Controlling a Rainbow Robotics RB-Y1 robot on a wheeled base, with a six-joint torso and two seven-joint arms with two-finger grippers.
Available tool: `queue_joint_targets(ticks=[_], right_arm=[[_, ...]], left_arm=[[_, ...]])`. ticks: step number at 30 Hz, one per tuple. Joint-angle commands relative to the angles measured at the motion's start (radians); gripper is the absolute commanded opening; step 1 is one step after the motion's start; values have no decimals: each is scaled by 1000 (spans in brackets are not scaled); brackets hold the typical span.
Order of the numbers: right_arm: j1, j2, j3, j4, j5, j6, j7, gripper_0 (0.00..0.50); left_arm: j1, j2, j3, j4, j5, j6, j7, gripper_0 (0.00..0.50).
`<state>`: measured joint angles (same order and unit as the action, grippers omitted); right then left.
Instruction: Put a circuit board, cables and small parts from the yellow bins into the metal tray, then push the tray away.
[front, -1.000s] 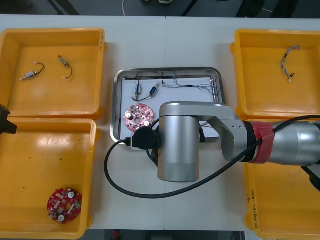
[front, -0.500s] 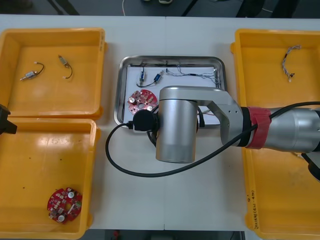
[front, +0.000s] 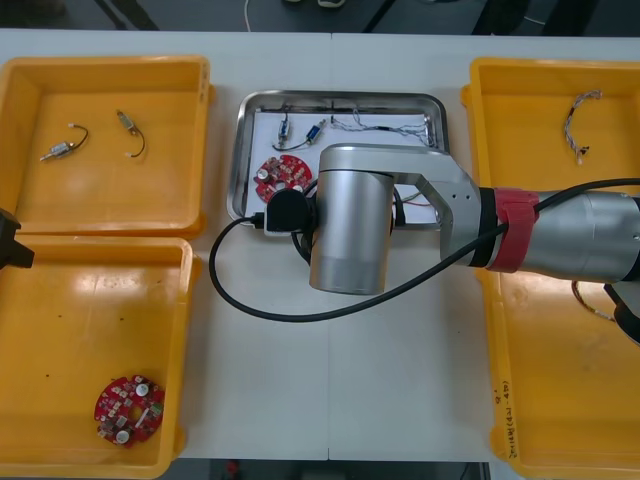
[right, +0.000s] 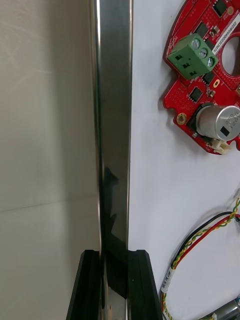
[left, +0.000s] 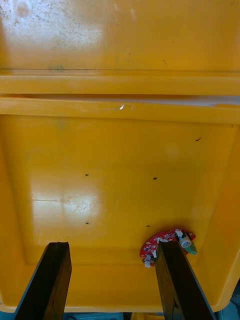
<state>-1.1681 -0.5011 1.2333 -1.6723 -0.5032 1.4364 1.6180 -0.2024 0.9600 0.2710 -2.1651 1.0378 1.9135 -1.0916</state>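
The metal tray (front: 340, 99) lies between the bins, white inside. It holds a round red circuit board (front: 280, 172), small metal parts (front: 300, 132) and a twisted cable (front: 375, 126). My right arm (front: 350, 230) reaches over the tray's near side. In the right wrist view my right gripper (right: 116, 255) is shut on the tray's rim (right: 114, 125), with the board (right: 200, 75) and a red and yellow cable (right: 200, 240) just inside. My left gripper (left: 112, 245) hangs open over the near left bin (left: 120, 165), close to a second board (left: 167, 242).
The far left bin (front: 105, 70) holds two small metal parts with dark wire (front: 60, 150) (front: 132, 135). A twisted cable (front: 578, 122) lies in the far right bin (front: 555, 70). The near left bin holds a red board (front: 129, 408). The left arm (front: 8, 245) is parked at the left edge.
The tray has slid away from me toward the table's far edge, with my right gripper holding its rim and moving along. The left arm has not moved.
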Motion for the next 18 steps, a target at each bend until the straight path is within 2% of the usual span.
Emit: queue_joint_targets(ticks=[1, 18], right_arm=[[-65, -13, 11, 25, 20, -37, 40, 0], [-93, -13, 9, 164, 45, -221, 76, 0]], left_arm=[[17, 45, 33, -28, -2, 6, 12, 500], [17, 45, 33, -28, -2, 6, 12, 500]])
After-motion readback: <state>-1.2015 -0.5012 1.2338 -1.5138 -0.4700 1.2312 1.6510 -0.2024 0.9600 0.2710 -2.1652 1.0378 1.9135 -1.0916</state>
